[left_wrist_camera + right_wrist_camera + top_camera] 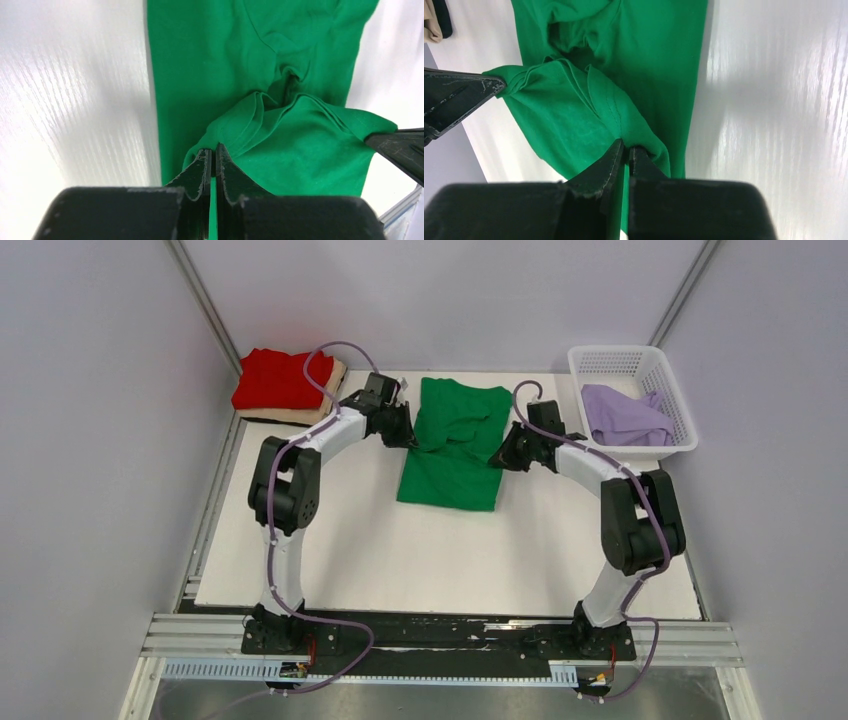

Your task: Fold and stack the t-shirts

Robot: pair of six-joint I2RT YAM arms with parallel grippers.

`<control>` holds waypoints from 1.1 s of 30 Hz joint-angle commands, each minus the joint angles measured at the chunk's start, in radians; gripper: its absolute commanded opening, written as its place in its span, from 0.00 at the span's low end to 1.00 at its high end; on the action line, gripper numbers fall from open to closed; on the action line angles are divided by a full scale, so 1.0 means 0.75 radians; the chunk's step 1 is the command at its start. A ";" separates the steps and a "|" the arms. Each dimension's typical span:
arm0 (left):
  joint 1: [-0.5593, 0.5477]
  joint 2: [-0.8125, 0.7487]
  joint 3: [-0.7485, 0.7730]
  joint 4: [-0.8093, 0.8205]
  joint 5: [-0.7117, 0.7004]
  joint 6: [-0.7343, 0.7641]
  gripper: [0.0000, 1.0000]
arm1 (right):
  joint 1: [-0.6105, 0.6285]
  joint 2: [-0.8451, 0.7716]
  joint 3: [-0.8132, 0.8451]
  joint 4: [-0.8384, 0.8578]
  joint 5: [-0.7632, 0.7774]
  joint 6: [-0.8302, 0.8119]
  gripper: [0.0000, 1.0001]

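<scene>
between the clenched left jaws a thin fold of the green t-shirt [300, 150] is pinched at the cloth's left edge. the right jaws are clamped the same way on a bunched fold at its right edge. a doubled-over flap with gathered creases spans from one grip to the other. the rest of the shirt lies flat on the white tabletop [400, 560], at its far middle. well apart at the far left, a folded red t-shirt [275, 380] sits on a folded tan t-shirt [325, 408]. at the far right, a lavender t-shirt [625, 418] lies crumpled inside the white basket [620, 360].
</scene>
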 commanded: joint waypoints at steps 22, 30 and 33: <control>0.045 -0.112 0.036 -0.020 0.048 0.047 1.00 | -0.069 -0.059 -0.017 0.112 -0.120 -0.096 0.97; 0.037 -0.441 -0.489 0.023 0.007 0.006 1.00 | 0.010 -0.295 -0.356 0.092 -0.107 0.018 0.89; 0.027 -0.478 -0.583 0.045 0.012 -0.013 1.00 | 0.038 -0.285 -0.396 0.107 -0.064 0.079 0.86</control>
